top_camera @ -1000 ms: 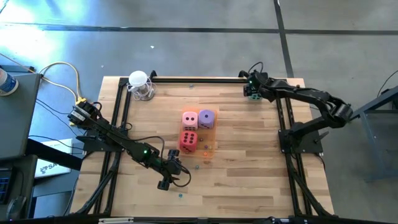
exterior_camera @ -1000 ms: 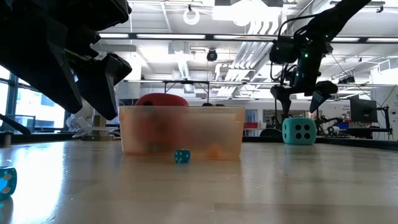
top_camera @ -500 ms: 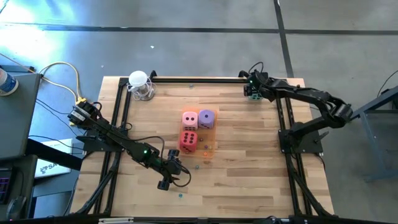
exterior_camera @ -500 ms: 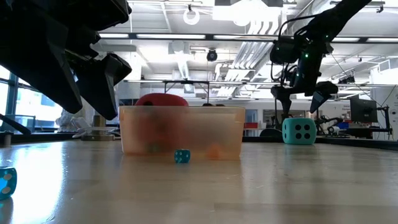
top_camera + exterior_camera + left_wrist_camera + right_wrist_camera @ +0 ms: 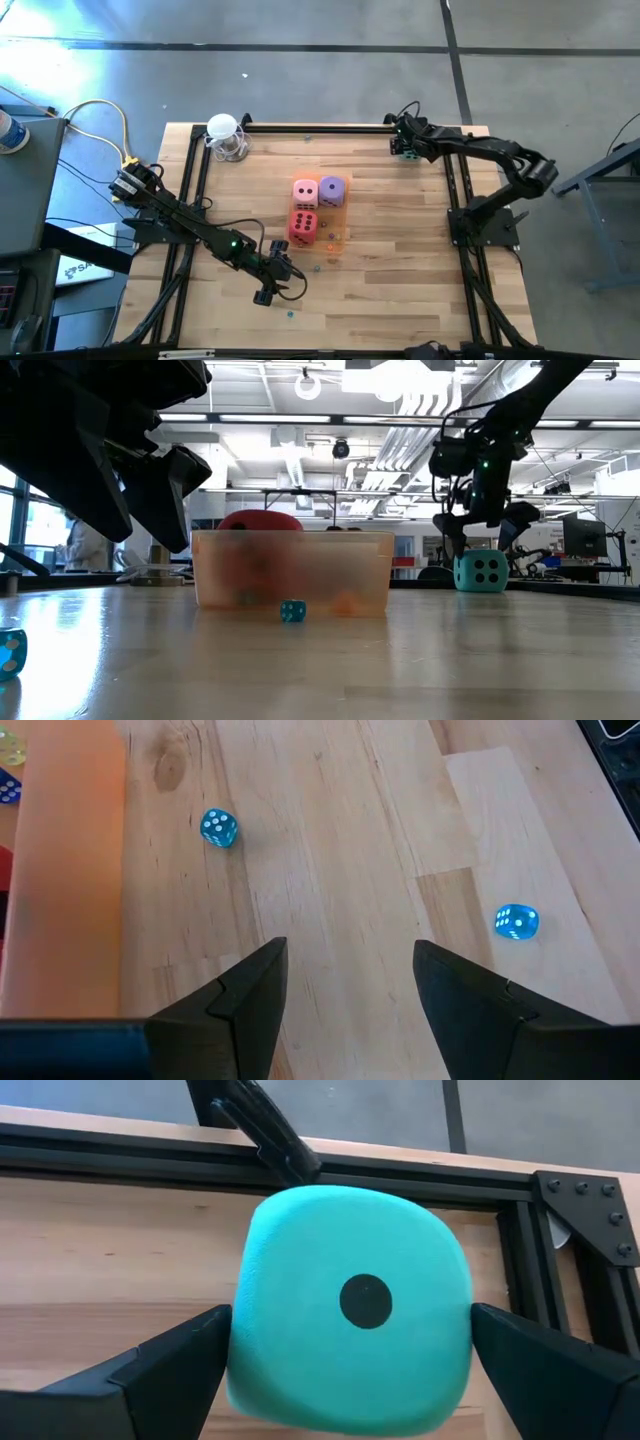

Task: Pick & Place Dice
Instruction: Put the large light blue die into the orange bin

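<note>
- High view, starting at the left: the left hand (image 5: 277,285) hovers low over bare wood near the front of the bench (image 5: 400,280), just short of the orange tray (image 5: 338,236). Its fingers stand partly apart with nothing between them, so it looks parked out of the way while the other arm works.
- Two tiny blue dice (image 5: 219,827) (image 5: 516,922) lie loose on the wood ahead of that hand, well apart from each other; nothing confines them.
- At the middle, the red die (image 5: 304,225), pink die (image 5: 305,191) and purple die (image 5: 332,190) sit packed side by side in the tray. The pink and purple touch, with the red just in front of the pink. Judging by this, three of four are already placed, and the tray walls keep them together.
- At the far right corner, the teal die (image 5: 406,153) rests on the bench beside the black frame rail (image 5: 310,127), well apart from the tray.
- The right hand (image 5: 345,1355) straddles this die, spread wide with a finger on each flank. I cannot tell whether the fingers touch it; they look not yet closed. The wide spread suits the cube's full width, and squeezing would be the sensible next step.
</note>
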Robot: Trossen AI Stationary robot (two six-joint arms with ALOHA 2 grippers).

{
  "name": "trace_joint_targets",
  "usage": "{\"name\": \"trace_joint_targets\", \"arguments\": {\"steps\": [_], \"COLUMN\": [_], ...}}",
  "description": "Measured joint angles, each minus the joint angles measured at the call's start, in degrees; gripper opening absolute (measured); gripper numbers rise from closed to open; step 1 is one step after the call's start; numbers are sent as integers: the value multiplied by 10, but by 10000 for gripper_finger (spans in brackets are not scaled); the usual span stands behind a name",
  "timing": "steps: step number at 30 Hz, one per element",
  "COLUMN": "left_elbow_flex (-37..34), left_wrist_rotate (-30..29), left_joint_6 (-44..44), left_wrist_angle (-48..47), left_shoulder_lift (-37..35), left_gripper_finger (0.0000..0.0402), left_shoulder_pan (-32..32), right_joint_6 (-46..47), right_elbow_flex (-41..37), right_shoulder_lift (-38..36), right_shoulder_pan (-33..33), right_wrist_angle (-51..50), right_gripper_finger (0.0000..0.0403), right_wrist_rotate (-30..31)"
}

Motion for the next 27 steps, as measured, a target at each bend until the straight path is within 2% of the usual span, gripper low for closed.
{"name": "trace_joint_targets", "arguments": {"steps": [19,27], "left_elbow_flex": [0,0], "left_wrist_rotate": [0,0], "left_joint_6": [0,2], "left_wrist_angle": [0,0], "left_shoulder_lift": [0,0], "left_gripper_finger": [210,210], "left_shoulder_pan": [0,0], "right_joint_6": [1,-37], "right_elbow_flex": [1,0], "right_shoulder_lift": [38,38], "right_shoulder_pan": [-3,-3], "right_wrist_angle": [19,25], "right_gripper_finger": [396,389], "right_wrist_rotate": [1,-4]}}
